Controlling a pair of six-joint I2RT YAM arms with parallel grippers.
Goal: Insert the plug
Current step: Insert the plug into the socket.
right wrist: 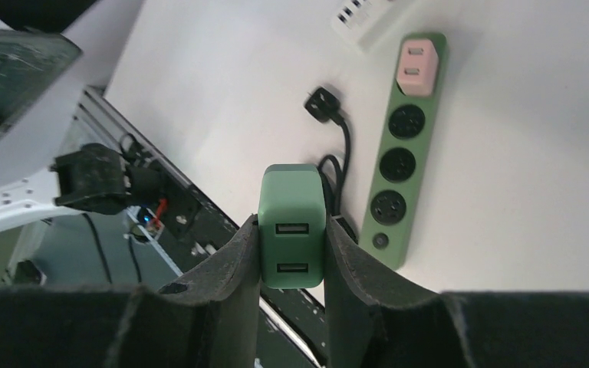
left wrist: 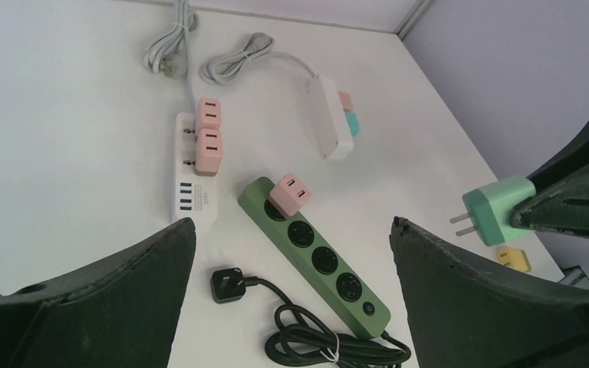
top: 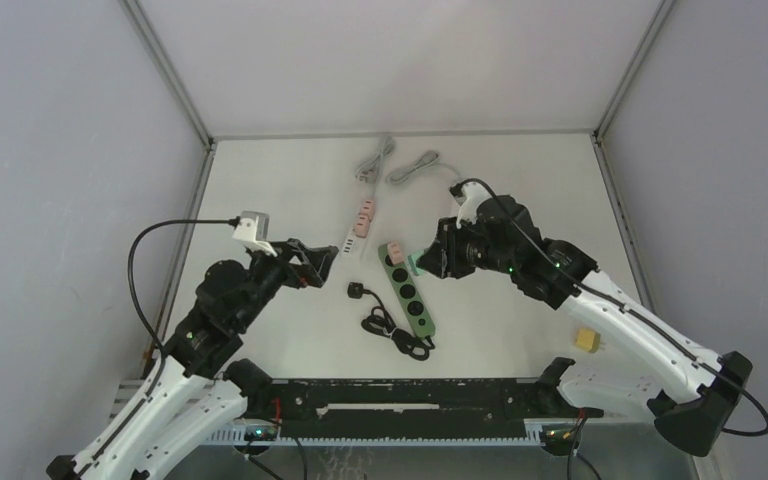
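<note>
Right hand [right wrist: 291, 224] is pinching the green plug [right wrist: 292, 226] between both fingers, pressed on its two side faces. The USB-port face points back at the wrist camera and about half the body sticks out past the fingertips. In the left wrist view the two prongs point away from the right hand, roughly level, and the plug is in the air, apart from everything on the desk [top: 280, 190]. From the top it sits just right of the far end of the green power strip [top: 408, 293], near the pink adapter [top: 393, 250] that fills the strip's far socket. The three sockets nearer the arms are free, with the switch at the near end. The prongs are well above the strip. Left hand [top: 322, 262] has its fingers spread wide with nothing between them. It hangs left of the strip, aimed at it, and is well apart from the green plug. The strip's black plug [top: 356, 290] lies loose on the desk between the left hand and the strip, and its cord [top: 397, 332] is coiled at the strip's near end. A white strip [top: 355, 235] carrying two more pink adapters lies just beyond, and a yellow adapter [top: 587, 341] sits beside the right arm.
</note>
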